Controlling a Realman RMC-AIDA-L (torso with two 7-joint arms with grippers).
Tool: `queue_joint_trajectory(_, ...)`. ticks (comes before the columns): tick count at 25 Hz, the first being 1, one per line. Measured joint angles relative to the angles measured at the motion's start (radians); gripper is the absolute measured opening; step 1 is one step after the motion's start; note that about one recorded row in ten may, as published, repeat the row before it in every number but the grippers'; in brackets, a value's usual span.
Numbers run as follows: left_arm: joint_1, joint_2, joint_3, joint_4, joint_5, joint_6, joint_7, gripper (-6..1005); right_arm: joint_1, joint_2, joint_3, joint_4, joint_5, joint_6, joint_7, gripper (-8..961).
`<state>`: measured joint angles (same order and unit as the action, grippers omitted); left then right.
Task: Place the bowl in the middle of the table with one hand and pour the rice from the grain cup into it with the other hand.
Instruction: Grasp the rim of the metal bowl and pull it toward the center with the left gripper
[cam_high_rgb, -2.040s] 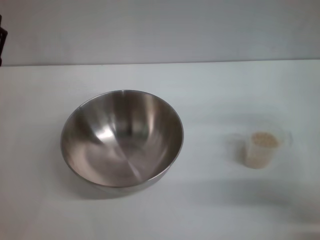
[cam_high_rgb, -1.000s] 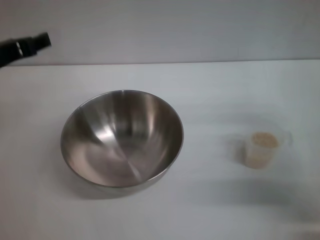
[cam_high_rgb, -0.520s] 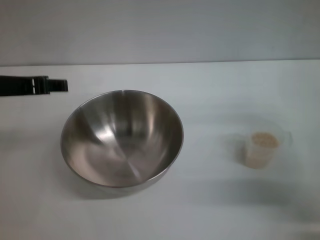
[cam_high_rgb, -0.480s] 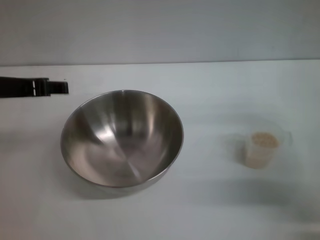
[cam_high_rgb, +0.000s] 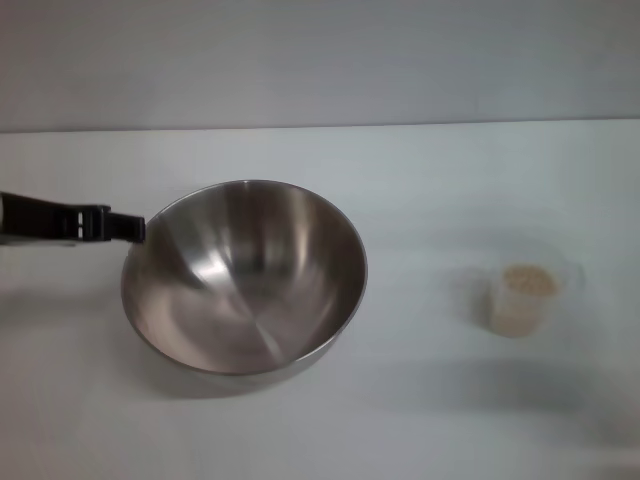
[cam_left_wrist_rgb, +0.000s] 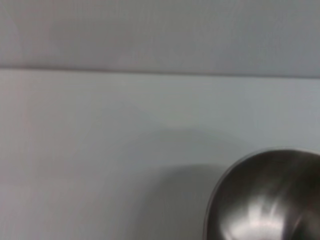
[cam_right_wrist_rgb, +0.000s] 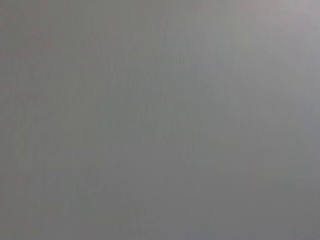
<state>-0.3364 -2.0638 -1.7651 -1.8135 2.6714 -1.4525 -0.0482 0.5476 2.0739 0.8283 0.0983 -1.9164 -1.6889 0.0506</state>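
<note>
The bowl (cam_high_rgb: 244, 277) stands upright on the white tabletop (cam_high_rgb: 420, 420), left of the middle, and it is empty inside. To its right, well apart from it, stands the grain cup (cam_high_rgb: 520, 296), also upright, with the rice (cam_high_rgb: 528, 281) filling it as a pale beige mass. The left gripper (cam_high_rgb: 128, 227) comes in from the left side as a thin dark bar, and its tip is just beside the left rim of the bowl; I cannot tell whether its fingers are wide or narrow, or whether they touch the rim. In the left wrist view only part of the bowl (cam_left_wrist_rgb: 265, 200) shows. The right gripper is not visible. Farther back, the straight edge of the tabletop meets a grey wall (cam_high_rgb: 320, 60).
</note>
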Motion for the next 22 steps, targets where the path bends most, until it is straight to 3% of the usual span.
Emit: queue_joint_trajectory(22,-0.009,-0.003,0.093,0.184,0.001,0.132,0.003,792,-0.004,0.000,0.000,-0.003,0.005,0.000,0.006,567)
